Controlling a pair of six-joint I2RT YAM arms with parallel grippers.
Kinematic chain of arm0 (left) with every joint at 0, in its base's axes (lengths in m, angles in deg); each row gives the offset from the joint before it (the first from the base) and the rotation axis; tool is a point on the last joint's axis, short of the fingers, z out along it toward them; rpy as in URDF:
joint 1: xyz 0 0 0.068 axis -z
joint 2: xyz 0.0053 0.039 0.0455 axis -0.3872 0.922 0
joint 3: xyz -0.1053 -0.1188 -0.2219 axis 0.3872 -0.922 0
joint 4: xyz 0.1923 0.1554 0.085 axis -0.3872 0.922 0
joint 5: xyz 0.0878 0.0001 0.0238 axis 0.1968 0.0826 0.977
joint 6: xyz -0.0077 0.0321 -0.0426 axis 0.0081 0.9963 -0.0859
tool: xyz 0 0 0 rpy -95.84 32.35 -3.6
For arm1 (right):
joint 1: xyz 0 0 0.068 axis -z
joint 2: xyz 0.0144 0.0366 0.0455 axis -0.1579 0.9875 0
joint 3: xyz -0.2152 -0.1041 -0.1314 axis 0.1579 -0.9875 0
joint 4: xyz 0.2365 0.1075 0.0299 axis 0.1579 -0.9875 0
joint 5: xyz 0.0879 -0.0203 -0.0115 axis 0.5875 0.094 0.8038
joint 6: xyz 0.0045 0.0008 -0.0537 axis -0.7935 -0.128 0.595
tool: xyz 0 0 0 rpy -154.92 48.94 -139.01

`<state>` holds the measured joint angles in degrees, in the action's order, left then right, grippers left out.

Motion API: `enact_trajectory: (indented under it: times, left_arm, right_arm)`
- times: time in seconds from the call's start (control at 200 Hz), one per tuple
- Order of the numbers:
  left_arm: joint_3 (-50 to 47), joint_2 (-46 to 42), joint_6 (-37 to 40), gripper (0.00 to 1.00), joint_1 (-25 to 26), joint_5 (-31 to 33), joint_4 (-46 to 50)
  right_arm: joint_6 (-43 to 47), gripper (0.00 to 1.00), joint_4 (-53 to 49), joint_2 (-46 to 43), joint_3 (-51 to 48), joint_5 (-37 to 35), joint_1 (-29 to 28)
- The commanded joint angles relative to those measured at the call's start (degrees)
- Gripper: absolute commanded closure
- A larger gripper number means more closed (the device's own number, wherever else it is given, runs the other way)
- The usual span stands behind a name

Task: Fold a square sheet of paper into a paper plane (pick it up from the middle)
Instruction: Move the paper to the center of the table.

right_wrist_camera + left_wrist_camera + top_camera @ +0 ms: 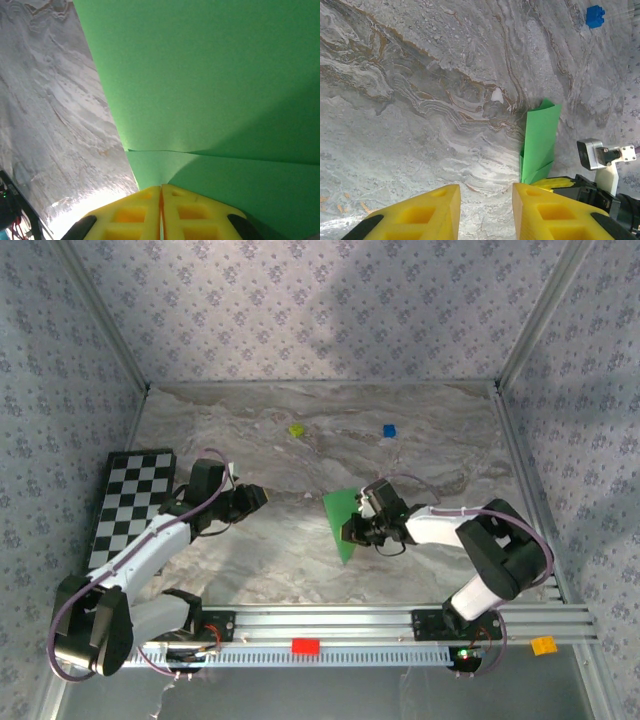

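Note:
The bright green sheet of paper (340,515) is folded into a narrow wedge that points toward the near edge, at the middle of the table. My right gripper (352,531) is shut near its left edge. In the right wrist view the yellow fingertips (161,189) press together on the paper (200,75), which shows a fold line and overlapping layers. My left gripper (258,497) hovers to the left of the paper, apart from it. Its jaws (486,192) stand open over bare tabletop, with the paper (540,142) ahead on the right.
A black-and-white checkerboard (130,505) lies at the left edge. A tiny yellow-green block (296,429) and a blue block (389,430) sit toward the back. A red block (305,645) and an orange block (543,644) rest by the front rail. Patterned walls enclose three sides.

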<state>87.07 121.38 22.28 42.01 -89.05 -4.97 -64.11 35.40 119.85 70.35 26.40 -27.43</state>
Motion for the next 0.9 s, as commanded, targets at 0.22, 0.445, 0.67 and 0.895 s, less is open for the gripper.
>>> enact_trajectory:
  times: [0.22, 0.445, 0.67, 0.895]
  left_arm:
    - [-0.06, -0.75, -0.11, 0.7, -0.24, -1.3, -0.77]
    - [0.02, -0.54, -0.71, 0.72, -0.22, -1.9, -1.35]
    - [-0.06, -0.41, -1.05, 0.73, -0.24, -1.91, -1.57]
    - [-0.32, -0.59, -1.48, 0.73, -0.24, -2.18, -1.88]
  right_arm:
    - [-7.65, 0.91, 0.88, 7.86, 3.0, -3.24, -4.64]
    - [-14.8, 0.91, 2.26, 9.78, 5.02, -8.16, -9.45]
    - [-23.5, 0.9, 6.16, 7.89, 5.11, -13.17, -12.84]
    - [-21.39, 0.87, 2.31, 1.97, 6.64, -16.18, -12.83]
